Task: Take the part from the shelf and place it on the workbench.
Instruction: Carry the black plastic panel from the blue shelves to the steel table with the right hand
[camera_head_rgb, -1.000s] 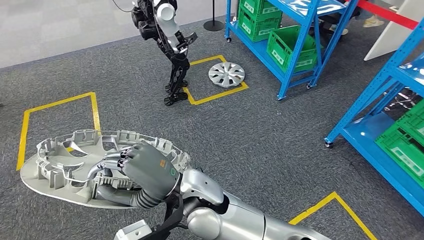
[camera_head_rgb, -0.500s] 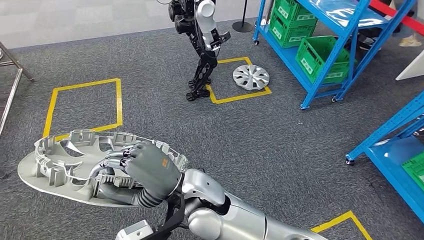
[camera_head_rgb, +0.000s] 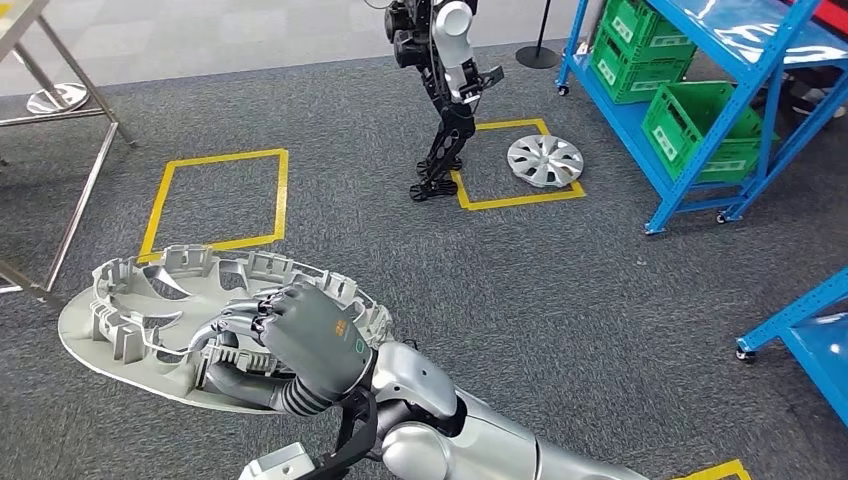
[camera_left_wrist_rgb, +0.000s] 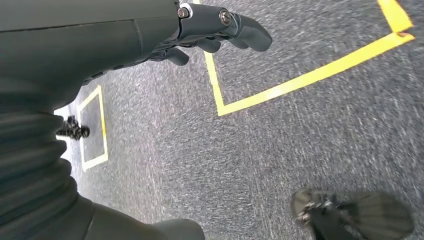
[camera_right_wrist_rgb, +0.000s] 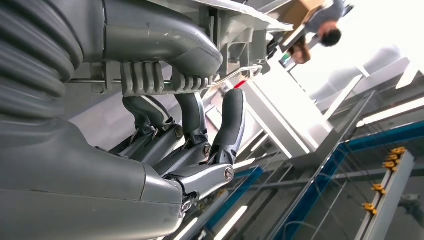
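While its fingers curl over the inner ribs, the right hand grips the part, a large round grey wheel cover carried hollow side up. From the right wrist the thumb lies along the cover's hollow side and the darker fingers press up against its ribbed edge, so the ribbed inner wall is clamped between them. The part sits level in the air in front of the robot, low and to the left in the head view, above the grey carpet. The silver right arm runs in from the bottom edge to the hand.

The left hand hangs over the carpet with nothing in it; its fingers are loosely bent and apart.

On the floor, yellow tape marks a square just beyond the part. A second taped square farther off holds another wheel cover lying flat. Another robot, black and silver, stands at the near corner of that square. Blue racks with green crates stand on the right, and another blue rack's foot shows at the right edge. Metal table legs cross the upper left corner.
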